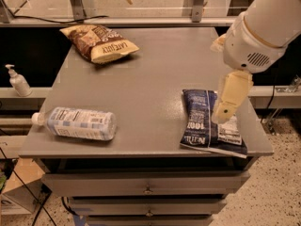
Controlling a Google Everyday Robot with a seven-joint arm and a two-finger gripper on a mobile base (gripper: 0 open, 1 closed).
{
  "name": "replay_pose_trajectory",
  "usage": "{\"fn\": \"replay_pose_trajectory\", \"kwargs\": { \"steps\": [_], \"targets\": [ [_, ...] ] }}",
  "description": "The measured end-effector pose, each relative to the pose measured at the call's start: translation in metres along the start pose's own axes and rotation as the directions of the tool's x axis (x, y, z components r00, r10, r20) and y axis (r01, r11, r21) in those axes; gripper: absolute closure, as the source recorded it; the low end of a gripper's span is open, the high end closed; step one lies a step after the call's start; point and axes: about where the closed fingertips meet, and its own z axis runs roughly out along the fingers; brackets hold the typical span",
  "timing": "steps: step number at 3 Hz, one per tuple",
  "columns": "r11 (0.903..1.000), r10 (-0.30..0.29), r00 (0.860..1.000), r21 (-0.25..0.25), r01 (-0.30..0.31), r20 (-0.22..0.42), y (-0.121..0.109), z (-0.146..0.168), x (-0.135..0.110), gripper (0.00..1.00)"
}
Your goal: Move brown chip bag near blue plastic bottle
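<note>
Camera view looks down across a grey counter (150,74) with closed drawers (148,185) beneath its front edge.

Nearest, at the front left, the blue plastic bottle (77,123) lies on its side, its white cap pointing off the left edge and its pale label facing up. At the front right lies a dark navy bag (200,121) with white print, its near end just at the counter's rim; this is not the bag the task names.

Over the right side of that navy bag hangs the gripper (230,97), a cream-coloured piece under the arm's large white body, which comes in from the upper right. It holds nothing that can be seen, and it is set wide open. It also covers part of the navy bag from view, and whether it touches the bag cannot be made out.

Farther back, at the far left corner, the brown chip bag (99,42) rests flat, its tan-yellow end turned toward the middle of the counter. It is well apart from the bottle, with bare counter between them, and well apart from the gripper too. Off the counter to the left, a small white pump dispenser (18,80) stands on a lower ledge.

As I judge it, the task is at its very start: the chip bag is not yet grasped or shifted. The whole job is left, namely reaching across to the far corner, taking the bag, and setting it down near the bottle.
</note>
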Motion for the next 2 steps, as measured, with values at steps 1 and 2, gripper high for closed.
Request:
{"fn": "replay_pose_trajectory", "kwargs": {
  "steps": [1,2],
  "targets": [
    [0.9984,-0.045,0.996,0.036,0.043,0.071,-0.015,0.005,-0.031,0.00],
    [0.9866,-0.156,0.960,0.085,0.140,0.234,-0.042,0.021,-0.095,0.00]
  ]
}}
